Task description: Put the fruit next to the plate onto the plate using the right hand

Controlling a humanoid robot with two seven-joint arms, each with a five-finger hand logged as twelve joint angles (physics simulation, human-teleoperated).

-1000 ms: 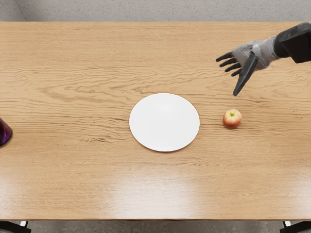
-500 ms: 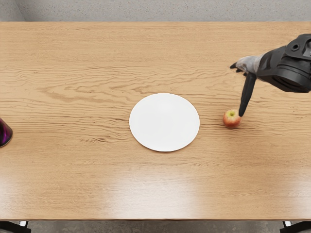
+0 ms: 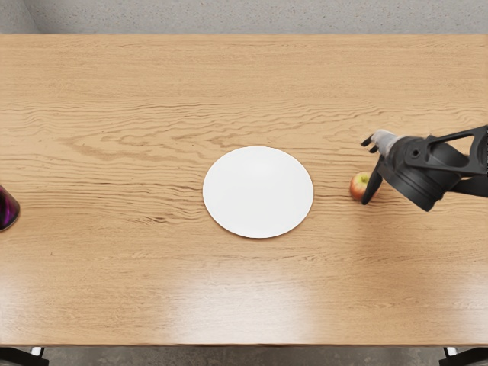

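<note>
My right hand (image 3: 380,147) comes in from the right edge, low over the bench (image 3: 152,99), with the bulky dark wrist covering most of it. From this view I cannot tell whether it is apart or clamped on anything. Its dark lower part sits against the right side of the apple (image 3: 357,185). The apple rests on the bench just right of the white plate (image 3: 258,191), not on it. 1 dark purple object (image 3: 6,207) shows at the far left edge.
</note>
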